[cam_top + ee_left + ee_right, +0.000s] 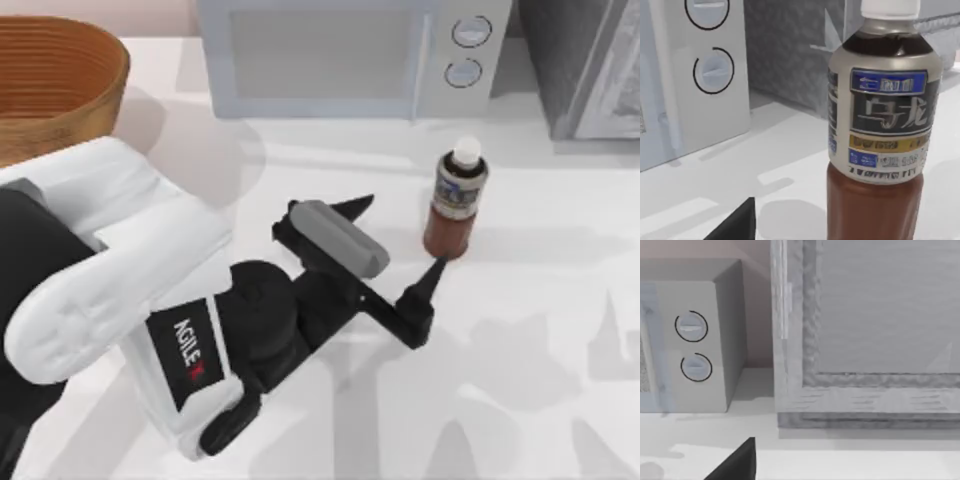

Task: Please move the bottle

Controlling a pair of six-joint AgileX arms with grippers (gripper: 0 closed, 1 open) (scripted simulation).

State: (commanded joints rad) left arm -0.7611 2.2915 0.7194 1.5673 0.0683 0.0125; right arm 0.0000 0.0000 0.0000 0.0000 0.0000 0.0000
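Note:
The bottle [455,210] stands upright on the white table, right of centre. It is reddish-brown with a white cap and a grey-blue label band. My left gripper [400,236] is open just to its left, one fingertip behind and one in front, not touching it. In the left wrist view the bottle [880,125] looms close, with one black finger [737,222] at the frame's edge. The right arm is parked; in the right wrist view a black finger [737,462] sits in the same wide position.
A wicker basket [50,80] sits at the back left. A pale microwave [340,55] stands at the back centre, just behind the bottle. A grey box [590,60] fills the back right corner. Open table lies right of and in front of the bottle.

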